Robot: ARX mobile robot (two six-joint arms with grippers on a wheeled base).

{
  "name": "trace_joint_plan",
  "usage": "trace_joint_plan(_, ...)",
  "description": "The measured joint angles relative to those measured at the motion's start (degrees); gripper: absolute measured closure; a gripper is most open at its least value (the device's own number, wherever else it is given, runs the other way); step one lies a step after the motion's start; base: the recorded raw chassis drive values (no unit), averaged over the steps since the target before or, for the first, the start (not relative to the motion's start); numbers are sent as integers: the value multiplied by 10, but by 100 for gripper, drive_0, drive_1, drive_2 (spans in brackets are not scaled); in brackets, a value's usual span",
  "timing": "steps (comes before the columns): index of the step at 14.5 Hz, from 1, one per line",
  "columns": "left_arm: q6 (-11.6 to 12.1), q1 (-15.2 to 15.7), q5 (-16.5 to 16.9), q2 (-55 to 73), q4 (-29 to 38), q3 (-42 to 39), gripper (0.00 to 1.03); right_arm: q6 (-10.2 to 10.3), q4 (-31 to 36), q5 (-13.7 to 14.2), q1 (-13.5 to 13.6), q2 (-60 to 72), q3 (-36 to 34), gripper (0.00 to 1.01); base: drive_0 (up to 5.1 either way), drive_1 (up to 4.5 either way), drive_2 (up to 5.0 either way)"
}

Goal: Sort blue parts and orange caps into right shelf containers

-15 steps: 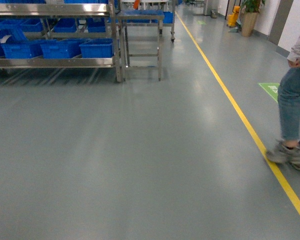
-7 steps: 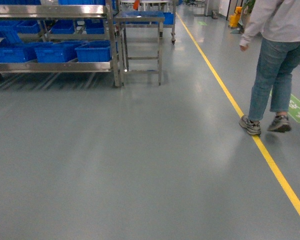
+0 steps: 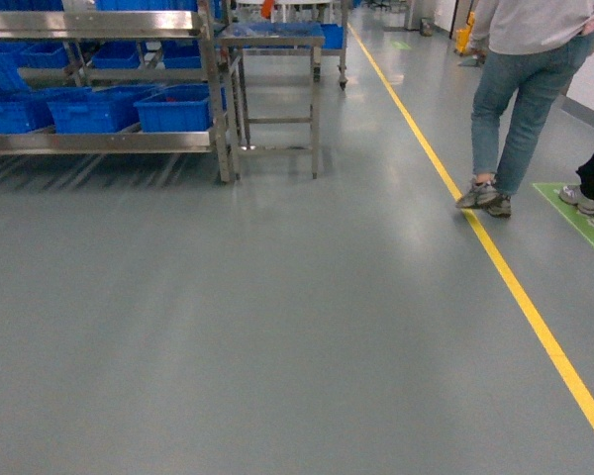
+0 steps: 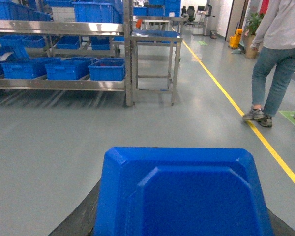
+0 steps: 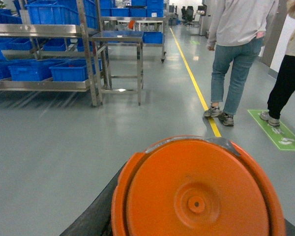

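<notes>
A blue part (image 4: pixel 187 196), blocky with bevelled corners, fills the lower half of the left wrist view. My left gripper (image 4: pixel 182 228) is shut on it, and one dark finger (image 4: pixel 81 216) shows at its left side. An orange cap (image 5: pixel 196 196), round with a small centre hole, fills the lower right wrist view. My right gripper (image 5: pixel 196 228) is shut on it, a dark finger (image 5: pixel 96 211) beside it. Neither gripper appears in the head view. Blue crates (image 3: pixel 173 109) sit on a steel shelf (image 3: pixel 99 142) at the far left.
A small steel table (image 3: pixel 272 40) stands just right of the shelf. A yellow floor line (image 3: pixel 515 287) runs along the right. A person in jeans (image 3: pixel 515 109) walks on it, and another person's foot (image 3: pixel 584 198) rests on a green floor mark. Grey floor lies ahead.
The head view has shifted, so the shelf and table sit further left and lower in it. The person in jeans has walked farther up the yellow line. A second person's leg has come in at the right.
</notes>
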Motion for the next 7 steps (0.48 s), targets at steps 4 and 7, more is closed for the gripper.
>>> trace_joint_plan(4, 0, 0, 0, 0, -1, 0, 62, 0, 1, 0, 0, 0, 0, 58, 14, 444, -416)
trace_joint_plan(7, 0, 0, 0, 0, 0, 0, 62, 0, 2, 0, 0, 0, 0, 58, 14, 444, -416)
